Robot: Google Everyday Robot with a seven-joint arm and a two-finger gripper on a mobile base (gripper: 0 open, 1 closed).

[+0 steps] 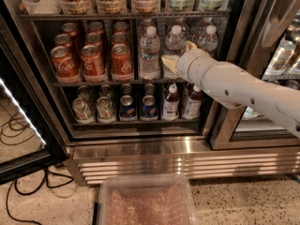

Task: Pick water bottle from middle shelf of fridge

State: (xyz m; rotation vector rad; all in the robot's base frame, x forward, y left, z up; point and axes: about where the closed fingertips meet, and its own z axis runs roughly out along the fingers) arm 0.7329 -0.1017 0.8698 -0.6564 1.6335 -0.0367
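The fridge (140, 156) stands open in front of me. Its middle shelf (93, 83) carries red cola cans on the left and several clear water bottles with white caps on the right. One water bottle (150, 53) stands free at the left of that group. My gripper (176, 60) reaches in from the right on a white arm (234, 86). It sits at the lower body of the second water bottle (175, 40) and covers that part. A third bottle (207, 39) stands behind the wrist.
Red cola cans (91, 57) fill the shelf's left half. The lower shelf holds cans (108, 108) and small bottles of dark drink (171, 102). The open door (23, 121) is at the left, cables (14, 196) lie on the floor, and a clear plastic bin (145, 203) sits below.
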